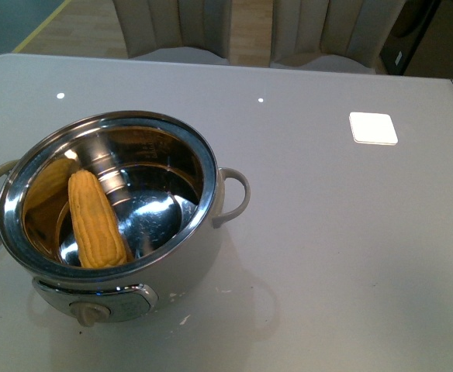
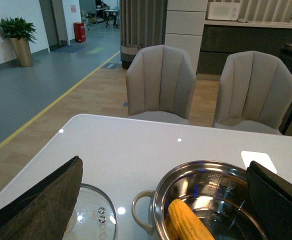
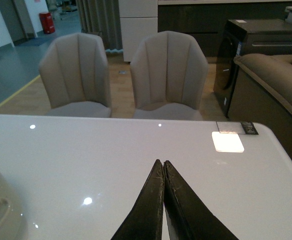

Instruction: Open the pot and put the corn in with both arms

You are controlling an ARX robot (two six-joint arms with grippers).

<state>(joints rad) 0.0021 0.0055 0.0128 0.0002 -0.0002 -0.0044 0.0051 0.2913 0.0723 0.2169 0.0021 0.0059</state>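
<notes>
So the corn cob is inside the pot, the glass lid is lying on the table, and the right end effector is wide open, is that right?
Not quite. The right end effector is shut, fingertips pressed together, as the right wrist view shows. The rest stands: the corn cob is inside the pot, and the glass lid lies on the table.

Open-plan office or showroom with a dining-style demonstration corner: beyond the left claw (image 2: pixel 161 200), past the white table (image 2: pixel 126 145), stand two padded beige chairs (image 2: pixel 161 82), a long floor with a yellow line (image 2: pixel 51 102), a potted plant (image 2: pixel 18 40) and a red bin (image 2: pixel 79 31). Beyond the right claw (image 3: pixel 163 200) are dark cabinets (image 3: pixel 246 45) and a brown sofa (image 3: pixel 273 75).
</notes>
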